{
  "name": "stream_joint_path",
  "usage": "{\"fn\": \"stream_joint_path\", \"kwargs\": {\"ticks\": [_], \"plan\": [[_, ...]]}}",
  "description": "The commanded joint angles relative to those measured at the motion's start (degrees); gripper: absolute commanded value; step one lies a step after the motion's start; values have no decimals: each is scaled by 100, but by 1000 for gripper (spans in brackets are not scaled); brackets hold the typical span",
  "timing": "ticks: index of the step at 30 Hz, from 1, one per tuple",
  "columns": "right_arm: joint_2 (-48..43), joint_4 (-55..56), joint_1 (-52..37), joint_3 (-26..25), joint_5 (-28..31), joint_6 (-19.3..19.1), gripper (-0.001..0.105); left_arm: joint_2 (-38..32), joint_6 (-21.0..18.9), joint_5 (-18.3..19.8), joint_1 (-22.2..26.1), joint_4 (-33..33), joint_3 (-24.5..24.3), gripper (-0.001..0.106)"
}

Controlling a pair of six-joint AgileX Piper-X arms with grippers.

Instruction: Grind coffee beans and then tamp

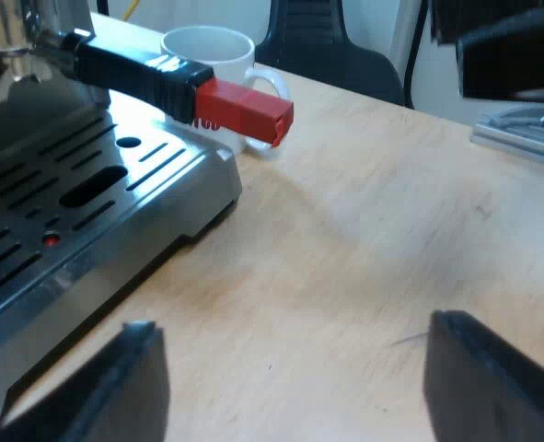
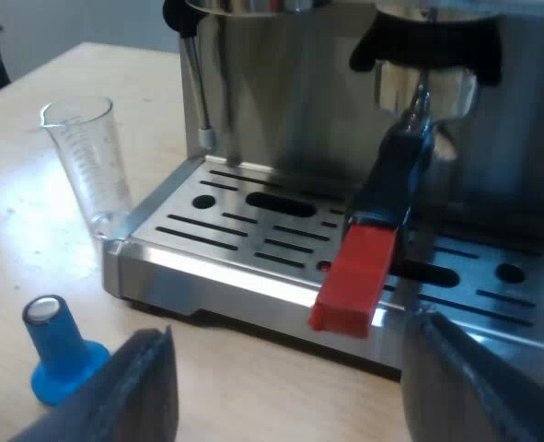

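Our left tool [image 1: 295, 391] and right tool [image 2: 285, 396] both hang open and empty. The holder [image 2: 387, 193] sits locked into the front of the machine [image 2: 253, 101]. The blue tamper [image 2: 55, 354] stands on the desk [image 2: 253, 387] near it.

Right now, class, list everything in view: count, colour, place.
Table: 1, light wood.
Coffee machine: 1, silver, on the table.
Holder: 1, black handle ending red, locked into the machine's front.
Mug: 1, white, by the red end.
Measuring glass: 1, clear, beside the machine.
Tamper: 1, blue, on the table near the glass.
Chair: 1, black, beyond the table.
Left hand: 1, black, open, over the table.
Right hand: 1, black, open, facing the machine.
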Motion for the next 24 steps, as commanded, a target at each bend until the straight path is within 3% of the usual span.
{"fn": "stream_joint_path", "kwargs": {"ticks": [1, 7, 12, 13, 15, 16, 19, 24], "plan": [[-40, 660, 7, -391, 26, 11, 56, -56, -137, 75, -11, -57, -14, 64], [-40, 1716, 6, -1072, 16, 503, 56, -56, -135, 75, -11, -57, -14, 63], [-40, 2218, -5, -1363, -29, 575, 56, -56, -135, 75, -11, -57, -14, 63], [-40, 2277, -2, -1416, -4, 689, 56, -56, -135, 75, -11, -57, -14, 63], [-40, 2402, -161, -1489, -101, 1342, 56, -56, -135, 75, -11, -57, -14, 63], [-40, 2436, -222, -1491, -145, 1425, 56, -56, -135, 75, -11, -57, -14, 63], [2, 2630, -696, -1489, -743, 1823, 56, -56, -155, 75, -11, -57, -14, 63], [263, 2627, -1369, -1582, -1971, 1823, 56, -56, -155, 75, -11, -57, -14, 63]]}}
